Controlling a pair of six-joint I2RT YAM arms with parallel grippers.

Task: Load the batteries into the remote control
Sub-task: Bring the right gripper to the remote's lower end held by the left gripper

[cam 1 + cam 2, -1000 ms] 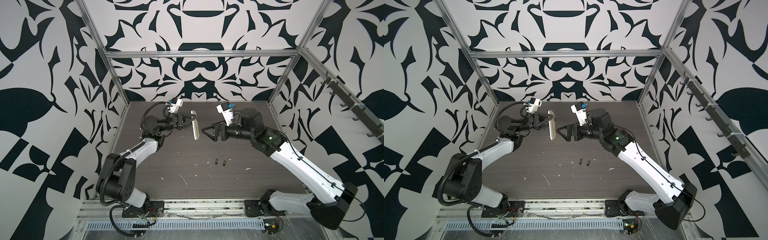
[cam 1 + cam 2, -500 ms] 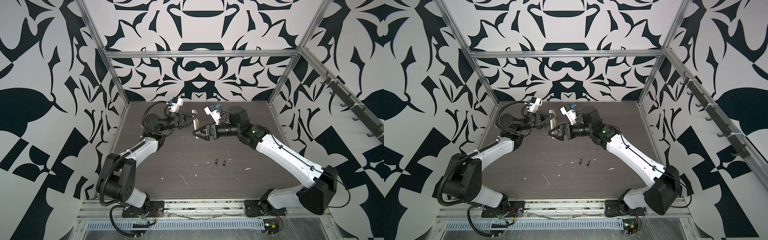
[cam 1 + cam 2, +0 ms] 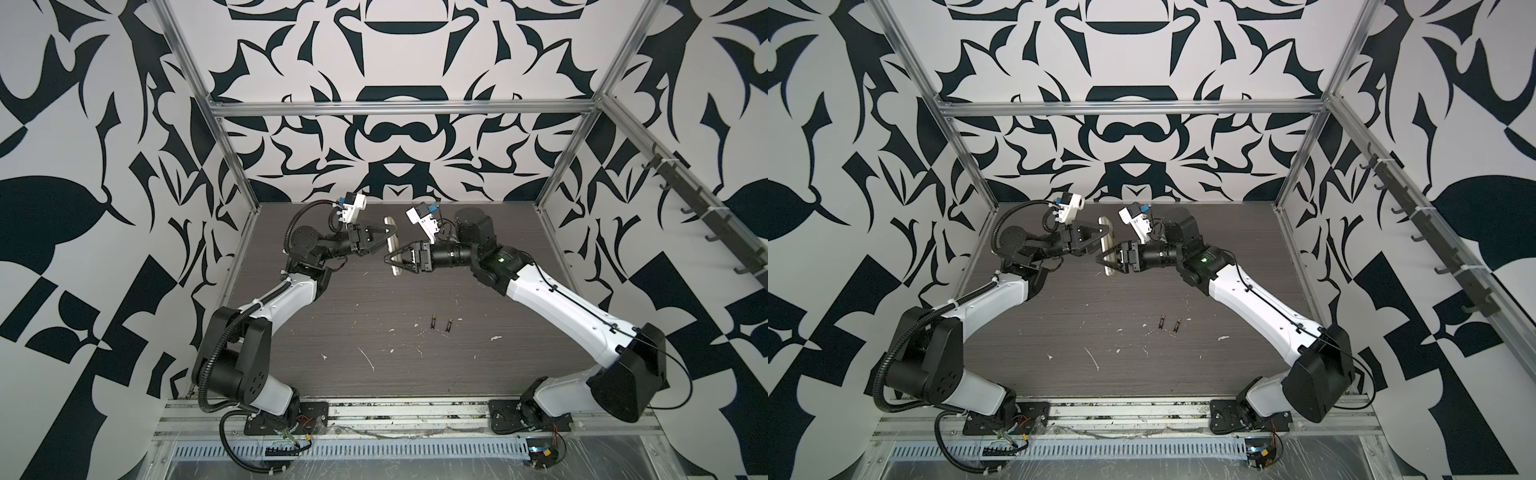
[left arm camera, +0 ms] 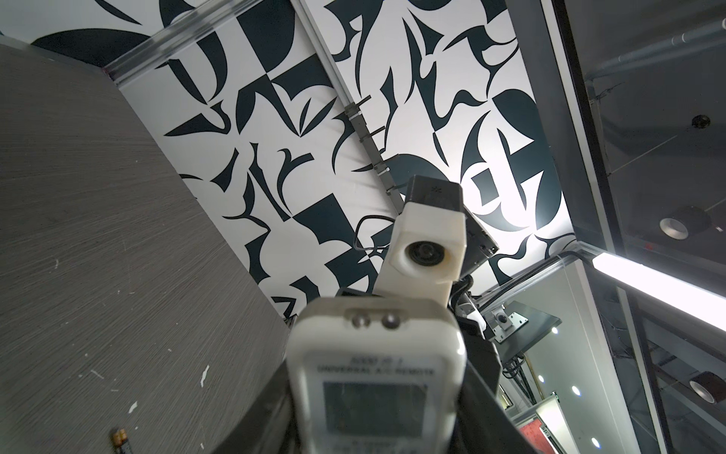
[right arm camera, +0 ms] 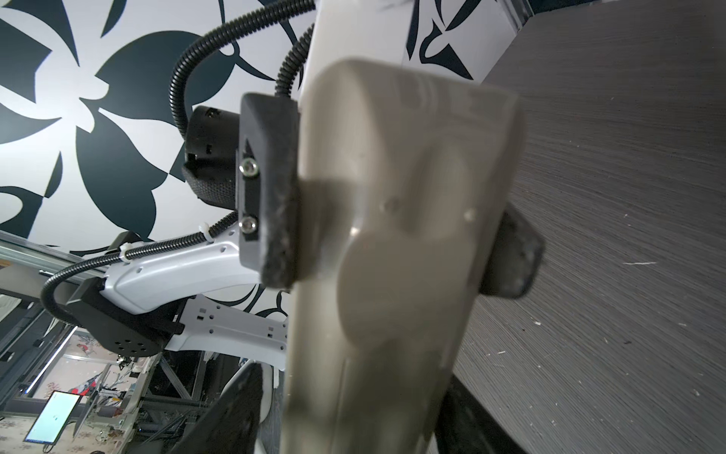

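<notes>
Moved: right end effector up to remote lower end, astride it, grip unclear | left end effector pinching remote upright, midair | batteries on table | remote likely light, stiff, slick: clamp long edges

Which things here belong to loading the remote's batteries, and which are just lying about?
For the job: remote control, in the left gripper, right gripper around it; batteries on the table.
Just lying about: white flecks; hook rail on the side wall.
</notes>
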